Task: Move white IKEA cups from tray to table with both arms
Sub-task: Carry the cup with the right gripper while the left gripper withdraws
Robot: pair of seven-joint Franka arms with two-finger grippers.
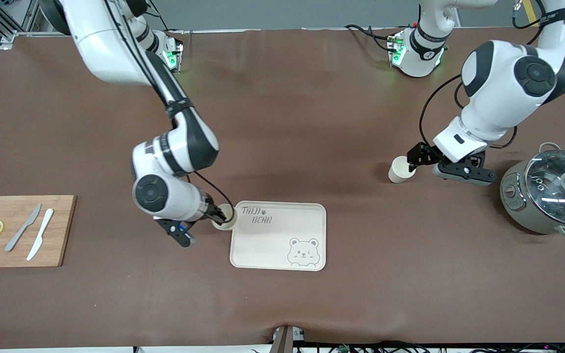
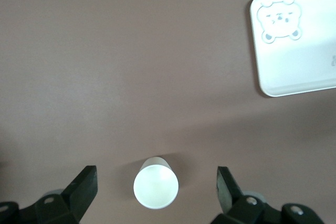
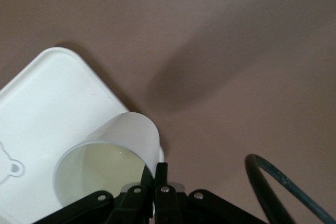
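One white IKEA cup [image 1: 224, 217] hangs over the corner of the cream bear tray [image 1: 282, 245] at the right arm's end, its mouth up. My right gripper [image 1: 217, 214] is shut on that cup's rim [image 3: 107, 156], one finger inside the wall and one outside. The other white cup [image 1: 400, 170] stands upright on the brown table toward the left arm's end. My left gripper [image 1: 422, 156] is open high above that cup [image 2: 156, 186], one finger to each side and clear of it.
A grey pot with a glass lid [image 1: 550, 191] stands close to the left gripper at the left arm's end. At the right arm's end lies a wooden board [image 1: 17, 230] with two knives and lemon slices. The bear tray holds nothing.
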